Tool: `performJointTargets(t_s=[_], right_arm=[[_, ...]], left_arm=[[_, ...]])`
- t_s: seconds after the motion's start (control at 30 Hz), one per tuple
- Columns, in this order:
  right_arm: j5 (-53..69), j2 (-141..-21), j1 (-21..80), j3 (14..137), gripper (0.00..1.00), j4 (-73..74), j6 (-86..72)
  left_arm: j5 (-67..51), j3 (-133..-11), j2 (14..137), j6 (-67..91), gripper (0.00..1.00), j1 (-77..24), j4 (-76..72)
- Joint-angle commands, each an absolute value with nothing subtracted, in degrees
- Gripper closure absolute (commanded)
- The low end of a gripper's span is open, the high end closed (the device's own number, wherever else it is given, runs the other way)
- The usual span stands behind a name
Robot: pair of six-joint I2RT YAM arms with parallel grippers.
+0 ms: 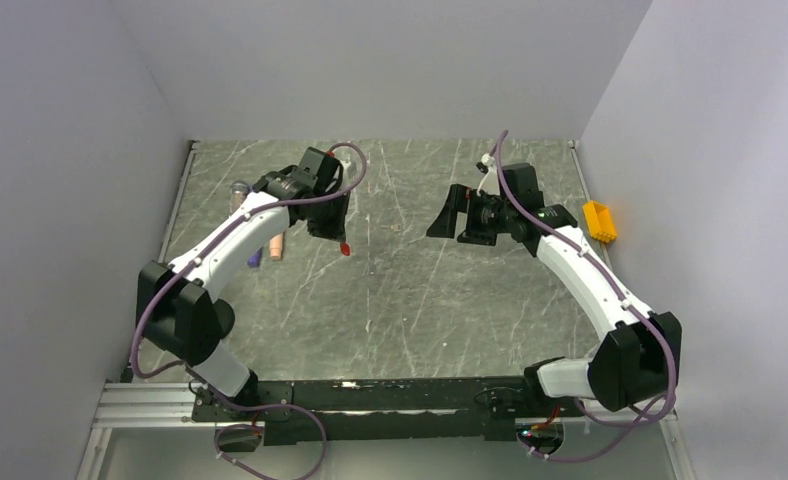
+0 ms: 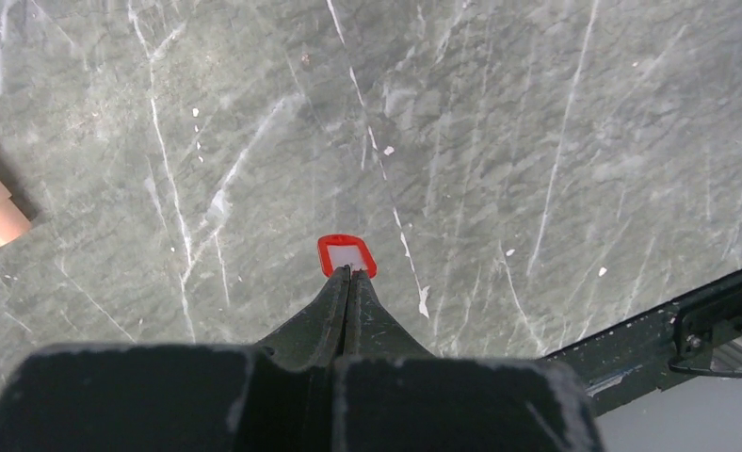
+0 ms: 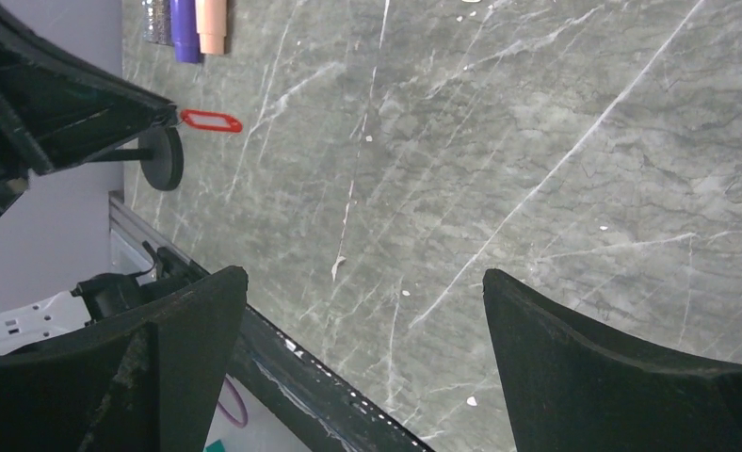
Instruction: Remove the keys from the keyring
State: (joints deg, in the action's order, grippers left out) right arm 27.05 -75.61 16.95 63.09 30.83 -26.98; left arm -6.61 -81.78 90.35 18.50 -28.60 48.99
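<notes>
tiny red white-windowed keyring (image 2: 346,254) in clenched left tool (image 2: 349,271); right tool (image 3: 363,275) agape

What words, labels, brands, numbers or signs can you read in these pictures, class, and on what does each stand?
No text can be read.
keyring, pinched in the left hand: the white insert of its red tag looks blank.
coloured tubes: any print is too small to read.
yellow box: no marking shows at this size.
</notes>
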Motion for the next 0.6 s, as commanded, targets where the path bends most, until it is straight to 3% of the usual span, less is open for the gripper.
performJointTargets(t_s=[0.0, 0.5, 0.53, 0.57], right_arm=[[26.0, -73.1, 16.8, 62.7, 0.00, 31.0, -27.1], [26.0, -70.4, 16.7, 60.6, 0.00, 31.7, -28.3], [26.4, -70.7, 16.7, 60.7, 0.00, 31.8, -28.3], [26.6, -70.8, 16.7, 60.9, 0.00, 32.1, -28.1]], left_arm=[[-5.2, -82.6, 92.2, 18.4, 1.00, -28.2, 45.9], [-1.4, -84.3, 97.8, 13.5, 0.99, -24.4, 42.8], [-1.7, -84.4, 98.2, 13.1, 0.91, -24.1, 42.5], [-1.9, -84.6, 98.4, 12.8, 0.74, -23.6, 42.4]])
